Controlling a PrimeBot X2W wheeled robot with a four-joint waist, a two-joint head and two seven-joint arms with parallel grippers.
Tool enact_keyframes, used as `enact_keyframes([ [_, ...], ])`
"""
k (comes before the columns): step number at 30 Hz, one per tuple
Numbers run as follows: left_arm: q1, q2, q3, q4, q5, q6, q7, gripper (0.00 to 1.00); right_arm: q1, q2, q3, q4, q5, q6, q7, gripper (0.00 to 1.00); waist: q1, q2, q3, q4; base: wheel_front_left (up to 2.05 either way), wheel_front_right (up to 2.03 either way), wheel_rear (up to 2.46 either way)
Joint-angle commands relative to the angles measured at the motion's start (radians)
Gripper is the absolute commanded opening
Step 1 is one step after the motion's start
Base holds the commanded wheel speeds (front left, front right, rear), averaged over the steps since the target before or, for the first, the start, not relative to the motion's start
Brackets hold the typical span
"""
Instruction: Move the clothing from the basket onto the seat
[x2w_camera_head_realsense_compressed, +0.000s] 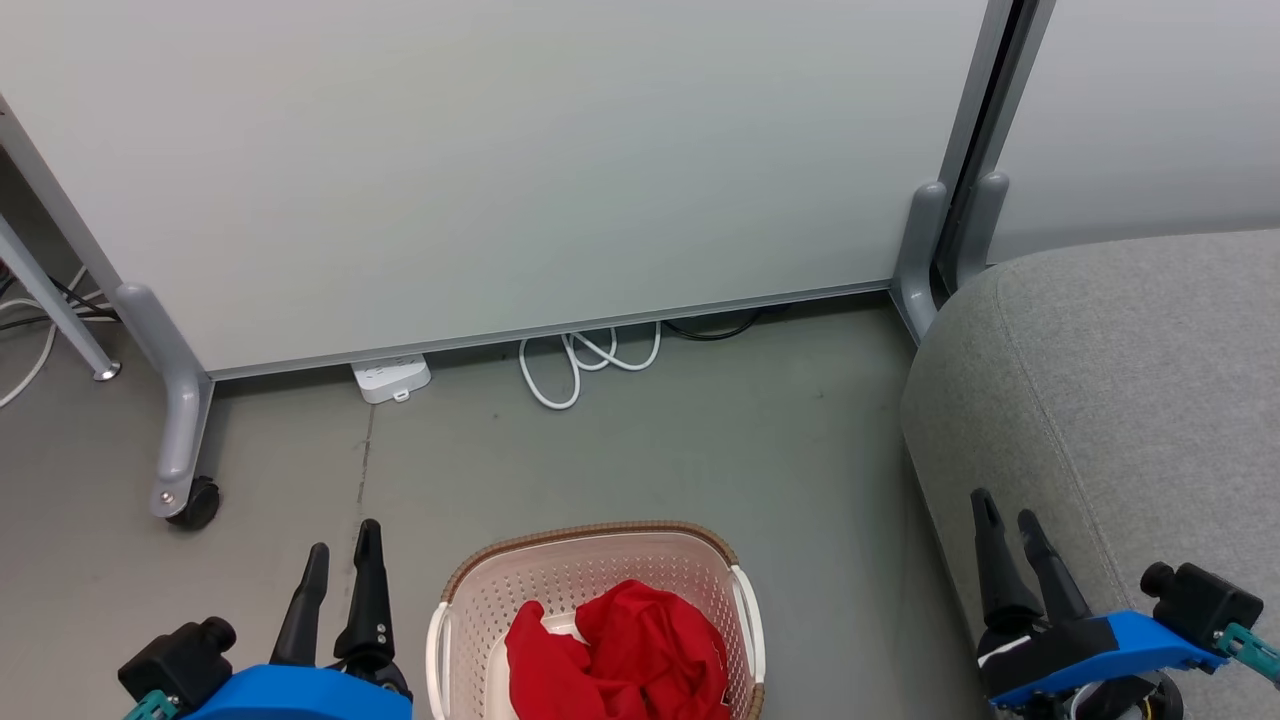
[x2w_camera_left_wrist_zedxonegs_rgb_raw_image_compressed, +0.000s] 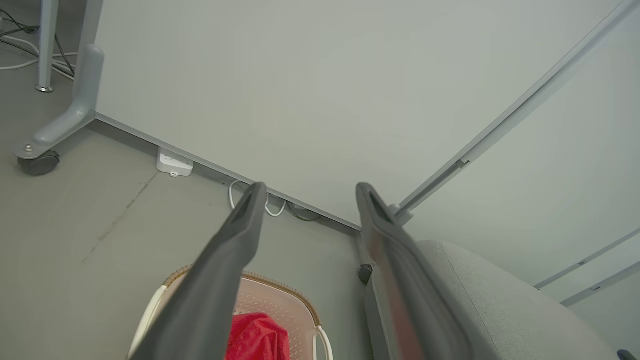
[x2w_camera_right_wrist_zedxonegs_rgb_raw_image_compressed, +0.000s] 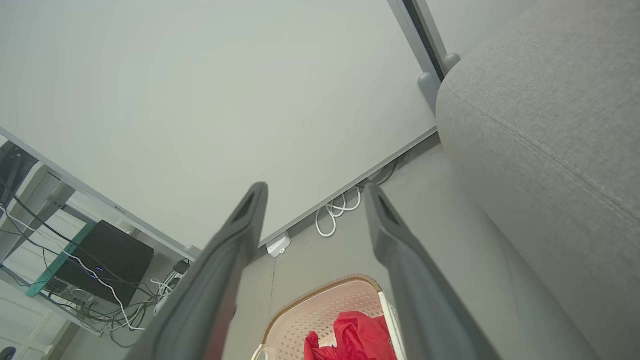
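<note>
Red clothing (x2w_camera_head_realsense_compressed: 620, 655) lies bunched inside the cream basket (x2w_camera_head_realsense_compressed: 590, 545), which stands on the floor at the bottom middle of the head view. The grey seat (x2w_camera_head_realsense_compressed: 1120, 400) rises on the right. My left gripper (x2w_camera_head_realsense_compressed: 343, 562) hangs open to the left of the basket, holding nothing. My right gripper (x2w_camera_head_realsense_compressed: 1008, 520) is open and empty over the seat's front edge. In the left wrist view the clothing (x2w_camera_left_wrist_zedxonegs_rgb_raw_image_compressed: 257, 337) and the basket (x2w_camera_left_wrist_zedxonegs_rgb_raw_image_compressed: 295, 300) show between the fingers (x2w_camera_left_wrist_zedxonegs_rgb_raw_image_compressed: 235, 235), with the seat (x2w_camera_left_wrist_zedxonegs_rgb_raw_image_compressed: 500, 305) at right. The right wrist view shows the clothing (x2w_camera_right_wrist_zedxonegs_rgb_raw_image_compressed: 355, 335), the basket (x2w_camera_right_wrist_zedxonegs_rgb_raw_image_compressed: 320, 295) and the seat (x2w_camera_right_wrist_zedxonegs_rgb_raw_image_compressed: 550, 125).
A pale partition wall (x2w_camera_head_realsense_compressed: 500, 160) on grey wheeled feet (x2w_camera_head_realsense_compressed: 185, 470) closes off the back. A white power strip (x2w_camera_head_realsense_compressed: 391, 377) and a coiled white cable (x2w_camera_head_realsense_compressed: 585, 360) lie at its base. Bare grey floor (x2w_camera_head_realsense_compressed: 640, 440) stretches between the wall and the basket.
</note>
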Motion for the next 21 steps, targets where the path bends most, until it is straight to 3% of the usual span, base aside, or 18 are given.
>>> enact_keyframes([
  [1,-0.013,0.008,-0.006,-0.012,0.029,0.003,-0.012,1.00,-0.012,-0.005,0.002,-0.016,-0.031,0.000,-0.008,1.00,-0.0001,-0.0001,0.000,0.000,0.00,0.00,0.00],
  [21,-0.008,0.010,-0.040,-0.006,0.219,0.019,-0.064,1.00,0.006,-0.006,0.003,-0.031,-0.248,0.000,-0.019,1.00,-0.0001,-0.0001,-0.003,0.000,0.00,0.00,0.00],
])
